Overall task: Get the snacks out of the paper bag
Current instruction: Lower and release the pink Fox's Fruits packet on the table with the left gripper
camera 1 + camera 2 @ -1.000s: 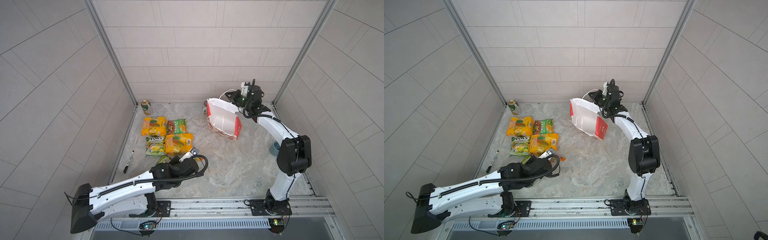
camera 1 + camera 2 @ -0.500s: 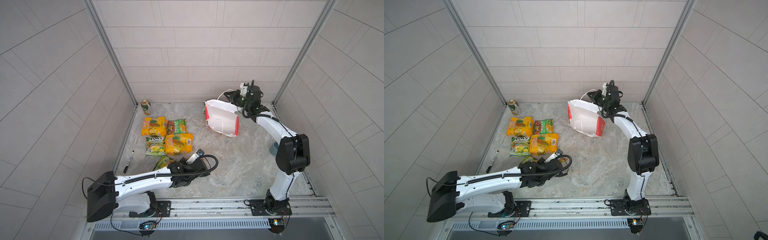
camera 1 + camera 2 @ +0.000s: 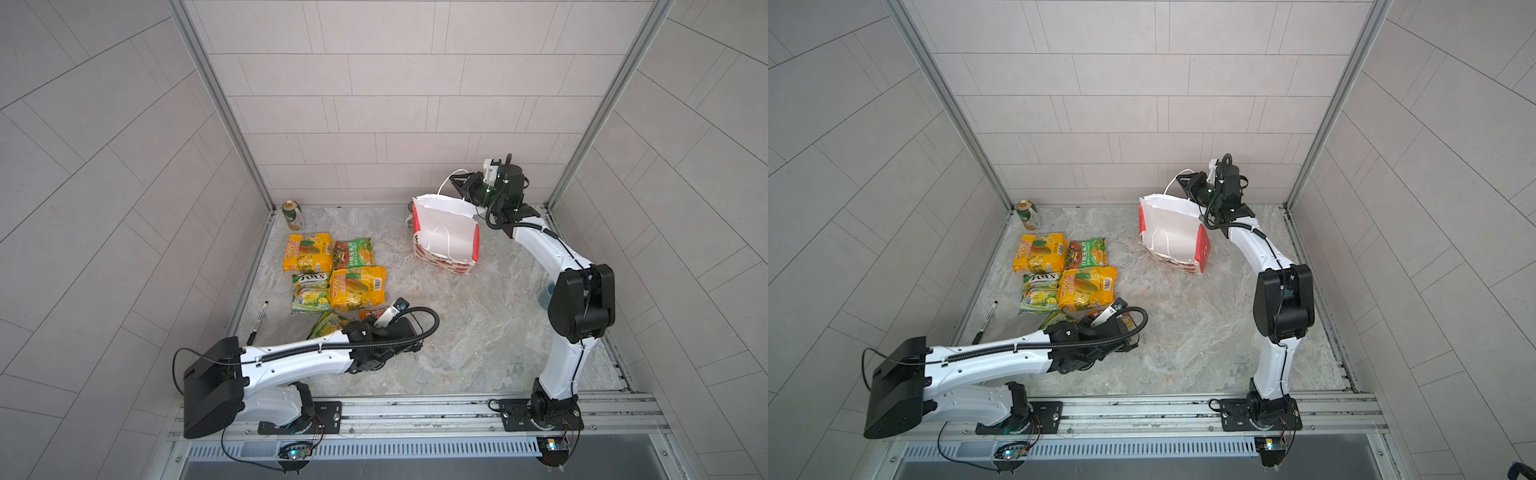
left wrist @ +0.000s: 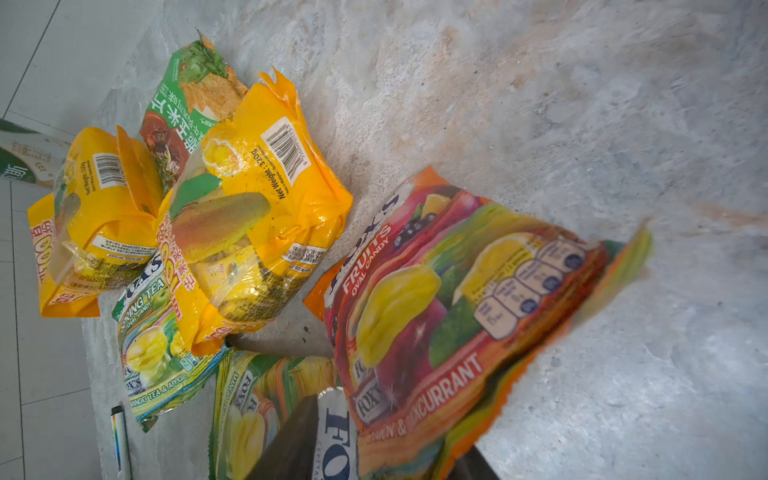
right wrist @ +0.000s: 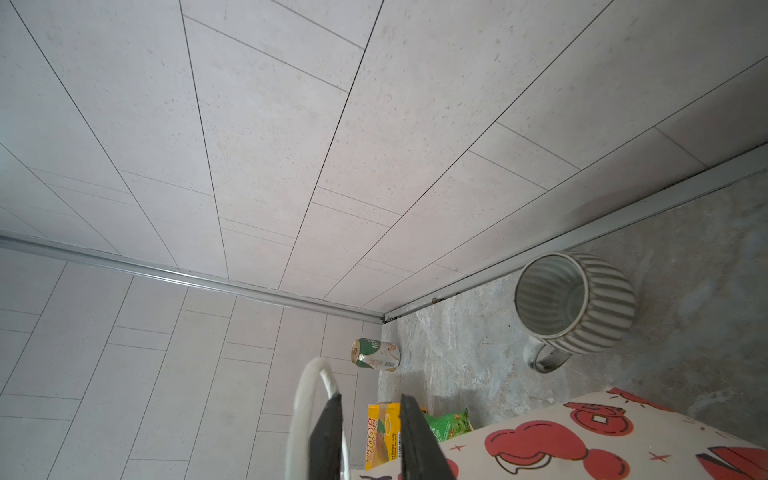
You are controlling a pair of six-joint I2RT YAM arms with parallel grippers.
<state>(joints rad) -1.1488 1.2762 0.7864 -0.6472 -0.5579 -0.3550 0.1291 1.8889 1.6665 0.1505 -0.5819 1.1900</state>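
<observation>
- Snacks (image 3: 358, 289): six glossy packets lie on the worktop (image 3: 478, 332) toward its left edge, well apart from the paper bag (image 3: 446, 237).
- Cluster: two yellow-orange packets (image 3: 307, 257), a green chips packet (image 3: 353, 252) and a FOX'S Spring Tea packet (image 3: 311, 293) touch or overlap. A green-yellow FOX'S packet (image 3: 328, 326) lies just beside them, toward the front edge.
- FOX'S Fruits packet (image 4: 457, 311): beside the cluster. One end is blurred, and the other lies between the jaws of the left gripper (image 4: 390, 432).
- Left gripper: jaws partly open, standing wider than the flat packet is thick. No pinch on the packet shows.
- Paper bag: near the far-right corner, mouth open upward. Its white interior shows only the inner cord handle and no packet.
- Right gripper (image 5: 371, 399): at the bag's far rim, jaws slightly apart with a clear gap. The outer cord handle (image 5: 305, 399) loops against one jaw.
- Step in hand (judged): letting go of the last packet, so the emptying looks all but done.
- Next move (judged): the left arm should lift straight clear without dragging the packet. The right arm should slip free of the cord without tipping the bag.
- Not part of the task: drink can (image 3: 292, 215), ribbed mug (image 5: 575, 303), pen (image 3: 258, 318).
</observation>
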